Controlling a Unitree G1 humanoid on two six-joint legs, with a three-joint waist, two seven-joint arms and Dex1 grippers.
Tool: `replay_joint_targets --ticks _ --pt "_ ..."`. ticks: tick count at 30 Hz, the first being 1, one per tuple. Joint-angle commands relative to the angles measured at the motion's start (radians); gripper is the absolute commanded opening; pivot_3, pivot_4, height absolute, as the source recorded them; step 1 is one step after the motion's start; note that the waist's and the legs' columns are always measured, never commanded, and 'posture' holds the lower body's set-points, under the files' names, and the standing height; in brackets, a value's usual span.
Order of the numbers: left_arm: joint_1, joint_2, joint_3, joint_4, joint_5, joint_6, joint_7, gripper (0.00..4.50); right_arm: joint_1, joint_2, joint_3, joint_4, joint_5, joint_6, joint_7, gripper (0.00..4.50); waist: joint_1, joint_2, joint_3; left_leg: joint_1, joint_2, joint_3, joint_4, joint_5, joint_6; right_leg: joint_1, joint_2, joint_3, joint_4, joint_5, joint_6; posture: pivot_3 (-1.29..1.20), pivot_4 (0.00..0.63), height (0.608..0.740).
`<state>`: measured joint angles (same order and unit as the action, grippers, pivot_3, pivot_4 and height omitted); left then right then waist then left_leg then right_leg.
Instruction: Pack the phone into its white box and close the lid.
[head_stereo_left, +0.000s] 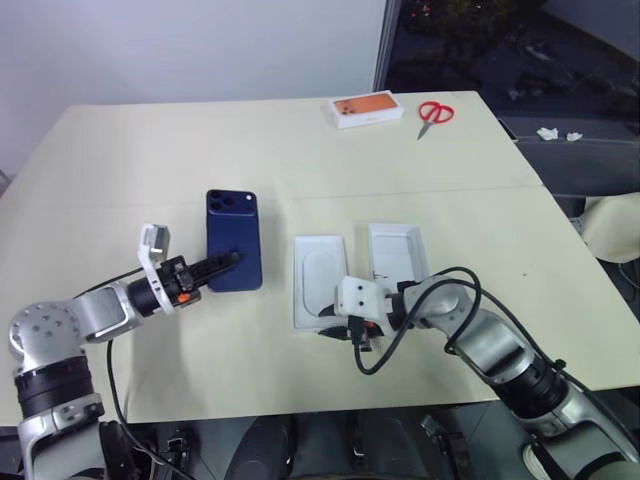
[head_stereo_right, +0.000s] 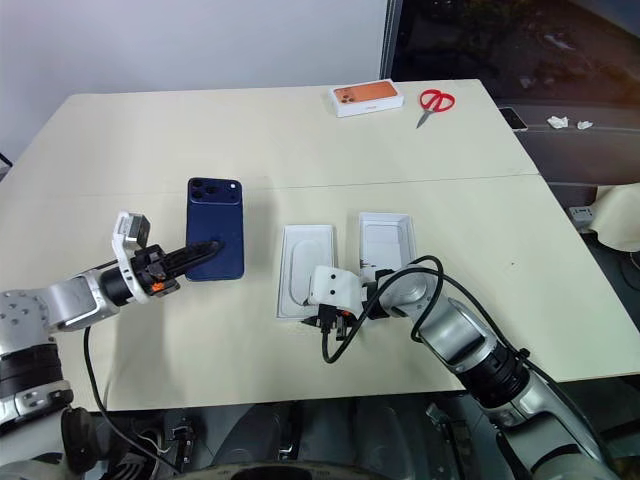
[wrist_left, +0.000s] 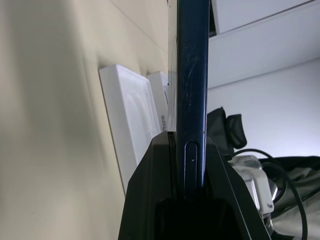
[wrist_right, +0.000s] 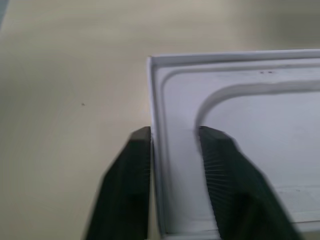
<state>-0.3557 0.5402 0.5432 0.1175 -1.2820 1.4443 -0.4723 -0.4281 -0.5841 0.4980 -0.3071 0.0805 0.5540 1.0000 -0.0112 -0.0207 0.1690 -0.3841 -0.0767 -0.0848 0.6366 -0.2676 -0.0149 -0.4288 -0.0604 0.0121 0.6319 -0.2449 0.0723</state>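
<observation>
Phone (head_stereo_left: 235, 238) pinched in left gripper (head_stereo_left: 222, 263), not packed yet | right gripper (wrist_right: 172, 145) closing on wall of white box base | white box (head_stereo_left: 397, 250) empty, lid not on

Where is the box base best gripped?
The box base lies flat, so probably only its upright rim offers purchase: pinch the thin near wall inside and out, coming from above on the robot's side.

Table (head_stereo_left: 150, 150) open left; scissors (head_stereo_left: 435, 112) far corner.
</observation>
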Motion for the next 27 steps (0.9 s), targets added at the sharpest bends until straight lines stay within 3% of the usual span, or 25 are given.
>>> replay_joint_targets --ticks 1,10,25,27 --pt "-0.006 0.014 0.006 -0.02 -0.023 -0.017 -0.022 0.0 0.007 0.002 0.017 0.012 -0.019 -0.015 -0.002 0.48 -0.003 0.0 0.0 0.0 0.0 0.0 0.0 0.0 0.0 0.0 0.0 0.0 0.0 0.0 0.0 0.0 0.15 0.74" --pt "0.001 0.018 0.005 -0.021 -0.034 -0.007 -0.02 0.0 0.006 -0.001 0.0 0.013 -0.031 -0.054 0.006 0.48 -0.001 0.0 0.0 0.0 0.0 0.0 0.001 0.0 0.0 0.0 0.0 0.0 0.001 0.0 0.0 0.0 0.15 0.74" --pt "-0.029 0.035 0.001 0.021 -0.024 -0.014 -0.034 0.0 -0.075 0.195 0.016 0.087 -0.024 0.023 -0.068 0.48 -0.001 0.0 0.0 0.0 0.0 0.0 0.001 0.0 0.0 0.0 0.001 0.0 0.001 0.0 -0.001 0.0 0.15 0.74" --pt "-0.029 0.036 -0.001 0.024 -0.024 -0.014 -0.036 0.0 -0.077 0.209 0.015 0.101 -0.02 0.043 -0.074 1.23 -0.001 0.0 0.0 0.0 0.0 0.0 0.001 0.0 0.0 0.0 0.001 0.0 0.001 0.0 -0.001 0.0 0.15 0.74"
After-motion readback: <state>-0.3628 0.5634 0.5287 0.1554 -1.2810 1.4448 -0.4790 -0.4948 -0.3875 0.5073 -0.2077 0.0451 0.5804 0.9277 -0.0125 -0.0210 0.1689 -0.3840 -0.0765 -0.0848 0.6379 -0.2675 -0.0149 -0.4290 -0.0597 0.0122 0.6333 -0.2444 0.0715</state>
